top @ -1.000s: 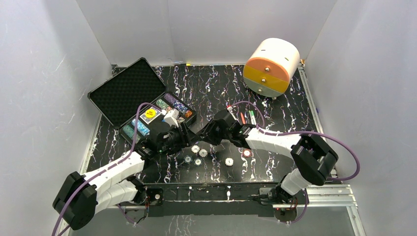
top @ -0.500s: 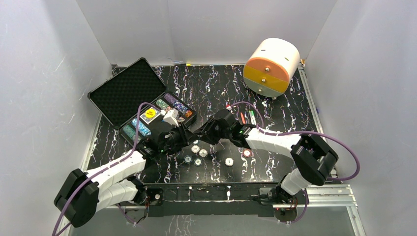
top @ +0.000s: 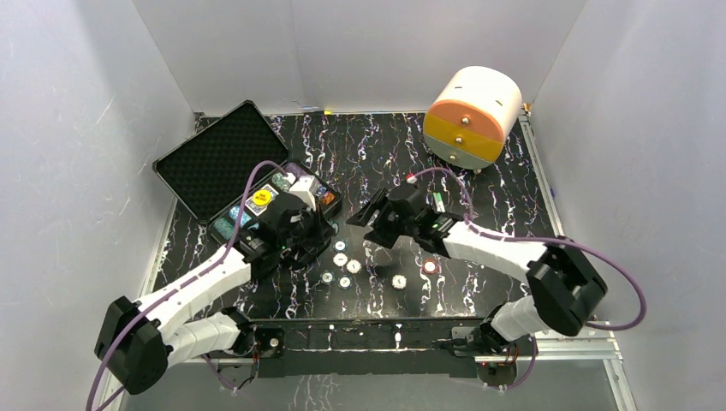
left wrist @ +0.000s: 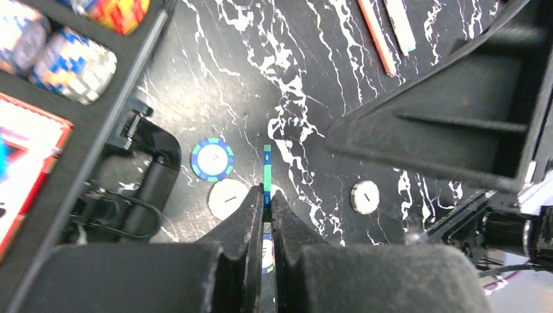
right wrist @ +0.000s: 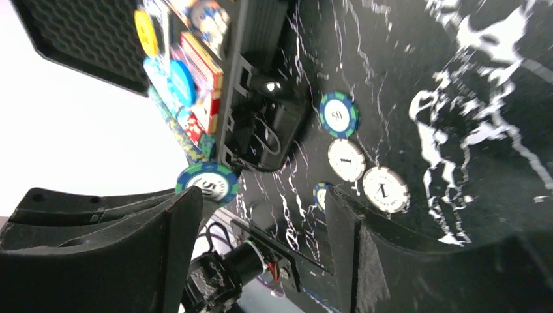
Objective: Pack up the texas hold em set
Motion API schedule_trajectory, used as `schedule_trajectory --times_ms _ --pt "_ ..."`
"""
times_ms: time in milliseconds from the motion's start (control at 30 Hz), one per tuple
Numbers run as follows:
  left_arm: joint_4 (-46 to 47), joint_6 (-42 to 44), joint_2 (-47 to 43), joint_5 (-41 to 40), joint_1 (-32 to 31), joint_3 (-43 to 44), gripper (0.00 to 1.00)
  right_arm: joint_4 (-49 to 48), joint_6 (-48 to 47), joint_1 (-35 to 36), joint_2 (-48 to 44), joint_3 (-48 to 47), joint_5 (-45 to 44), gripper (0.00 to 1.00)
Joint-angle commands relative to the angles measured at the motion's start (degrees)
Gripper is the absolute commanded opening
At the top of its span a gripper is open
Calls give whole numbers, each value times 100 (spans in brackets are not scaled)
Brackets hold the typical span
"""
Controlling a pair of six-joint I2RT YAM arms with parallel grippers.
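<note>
A: From overhead, we find the case open at left, with loose chips on the table before it.
B: Left wrist: left gripper clamped on a green-edged chip. Right wrist: right gripper, jaws standing apart.

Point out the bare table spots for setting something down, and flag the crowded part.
Bare: the back strip between the case and the orange-and-white cylinder, and the right side between that cylinder and the right arm. Crowded: the centre, where the left gripper and right gripper hang close together by the loose chips beside the case.
</note>
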State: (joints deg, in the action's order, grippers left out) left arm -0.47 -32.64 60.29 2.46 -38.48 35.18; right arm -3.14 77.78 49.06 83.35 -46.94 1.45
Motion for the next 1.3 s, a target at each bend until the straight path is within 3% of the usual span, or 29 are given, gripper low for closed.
schedule_trajectory --times_ms 0,167,400,533,733,867,1267 --pt "-2207 1238 158 -253 -28 1252 0 596 -1192 -401 -695 -287 -379 77" --pt "-4108 2287 716 -760 -15 2488 0 889 -1435 -757 -1239 13 -463 77" --pt "-5046 3254 1195 -2056 -21 2858 0 1049 -1397 -790 -1571 193 -674 76" --pt "-5134 3260 1339 -1943 -2 2922 0 1250 -1498 -795 -1519 72 -675 76" --pt "-5216 4047 1492 -2329 -2 2637 0 1190 -1334 -795 -1477 145 -704 75" --pt "-5224 4264 1550 -2139 -2 2438 0 1096 -1240 -795 -1465 202 -703 75" --pt "-5304 4445 1940 -2363 378 2143 0 1122 -1341 -793 -1338 106 -709 75"
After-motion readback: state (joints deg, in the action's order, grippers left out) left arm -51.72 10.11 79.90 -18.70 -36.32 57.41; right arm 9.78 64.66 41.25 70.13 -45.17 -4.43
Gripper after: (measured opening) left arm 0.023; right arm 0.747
